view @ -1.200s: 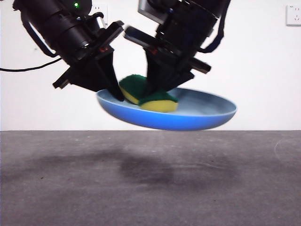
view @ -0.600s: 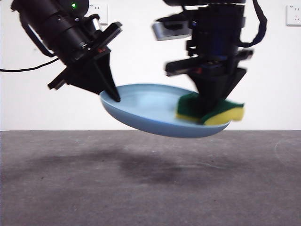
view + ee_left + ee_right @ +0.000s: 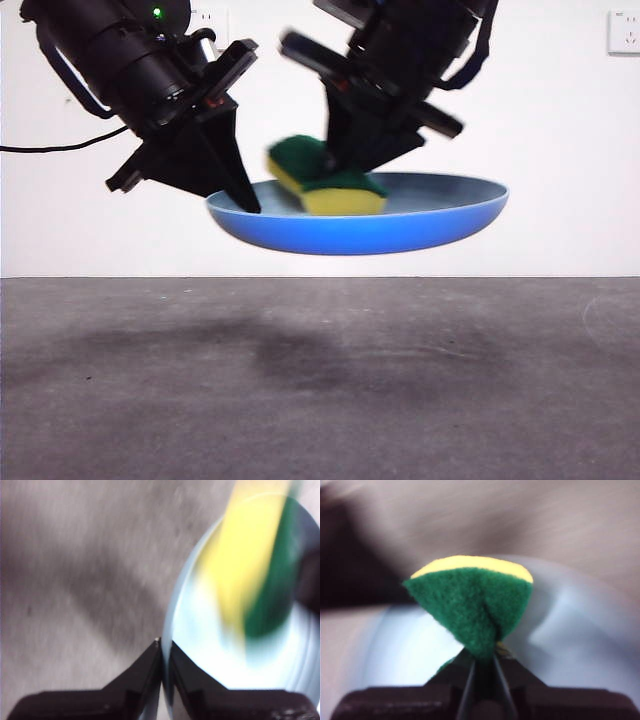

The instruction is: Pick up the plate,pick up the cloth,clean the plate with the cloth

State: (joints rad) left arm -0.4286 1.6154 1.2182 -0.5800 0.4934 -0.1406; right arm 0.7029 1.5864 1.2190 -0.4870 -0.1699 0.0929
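Above grey table (image 3: pixel 320 400): left jaws (image 3: pixel 164 652) clamp plate (image 3: pixel 360 230) rim; right jaws (image 3: pixel 481 672) pinch cloth (image 3: pixel 325 180) on plate.

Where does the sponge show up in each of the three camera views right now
Front view: the sponge sits upper centre, on the plate.
Left wrist view: blurred yellow and green streak.
Right wrist view: centre, green face showing, pinched in the right gripper.
Shared landmark: the plate.

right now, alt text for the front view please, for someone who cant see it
One of two black robot arms holds a blue plate in the air above a grey table. The left gripper clamps the plate's rim, while the right gripper holds a yellow and green sponge on the plate. White wall behind.
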